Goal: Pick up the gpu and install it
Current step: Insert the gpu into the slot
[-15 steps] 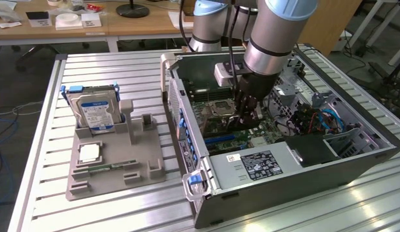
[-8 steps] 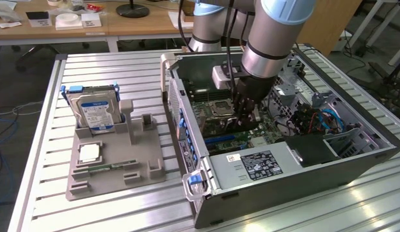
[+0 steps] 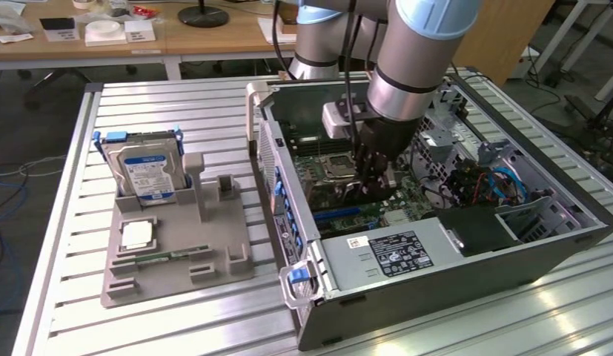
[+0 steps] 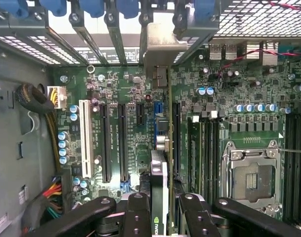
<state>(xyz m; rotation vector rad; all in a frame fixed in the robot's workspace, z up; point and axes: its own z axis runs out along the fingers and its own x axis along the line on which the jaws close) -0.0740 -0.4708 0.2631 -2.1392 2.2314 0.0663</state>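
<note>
Where the jaws close in from both sides, they are clamped on the gpu (image 4: 159, 197), a thin dark card seen edge-on, with a green logo near the grip. Its silver metal end bracket (image 4: 162, 47) reaches the slotted rear wall of the computer case (image 3: 435, 274). The card stands upright over the green motherboard (image 4: 125, 128), among the long black slots; whether it is seated I cannot tell. Outside, a hard drive (image 3: 148, 174) stands in a grey holder (image 3: 178, 252) on the desk (image 3: 187, 319).
</note>
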